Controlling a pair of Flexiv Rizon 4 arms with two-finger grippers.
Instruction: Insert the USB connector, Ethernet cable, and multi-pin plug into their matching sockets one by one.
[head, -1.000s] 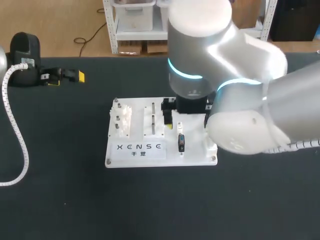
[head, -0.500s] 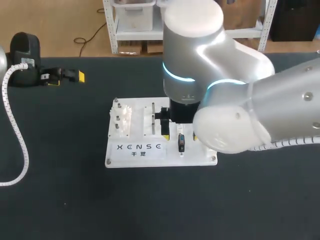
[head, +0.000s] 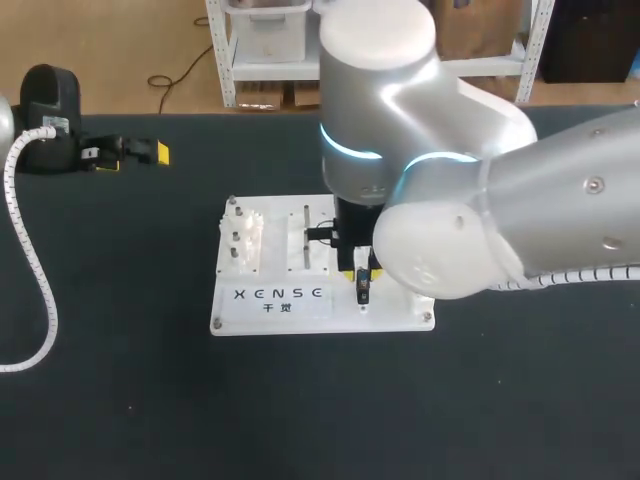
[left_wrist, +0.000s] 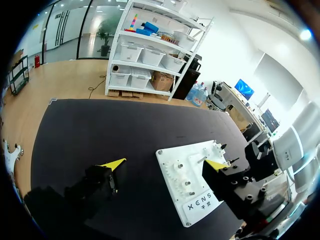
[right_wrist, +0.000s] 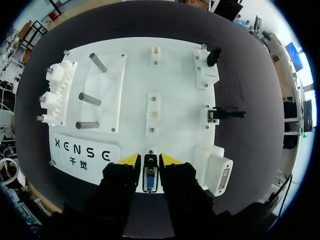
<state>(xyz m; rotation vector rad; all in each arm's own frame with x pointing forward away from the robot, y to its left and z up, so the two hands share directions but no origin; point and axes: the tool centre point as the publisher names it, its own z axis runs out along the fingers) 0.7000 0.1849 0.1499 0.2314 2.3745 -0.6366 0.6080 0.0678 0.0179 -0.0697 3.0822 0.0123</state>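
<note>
In the head view, the big right arm (head: 470, 200) reached over the white board (head: 330, 318) on the black table (head: 150, 400). The right gripper (head: 360, 272) pointed straight down over the multi-pin plug (head: 362, 288), which stood near the board's front edge. The left gripper (head: 140, 152) sat far off at the table's back corner, well apart from the board. So the right arm was the nearer one by a lot.

In the left wrist view, the left gripper (left_wrist: 165, 164) was spread wide and held nothing. The white board (left_wrist: 172, 160) lay out ahead of it.

In the right wrist view, the right gripper (right_wrist: 149, 159) sat around the multi-pin plug (right_wrist: 149, 177), one side each. I could not tell if it was squeezing the plug yet. The matching socket block (right_wrist: 217, 172) stood just beside the plug, off to one side of the gripper, at the corner of the white board (right_wrist: 175, 75). The plug's long side and the socket's slot ran nearly the same way, so I think it needs a lift and a short slide sideways, with little turning. A small black plug (right_wrist: 214, 56) and a longer black plug (right_wrist: 227, 114) sat farther ahead along that same edge.
</note>
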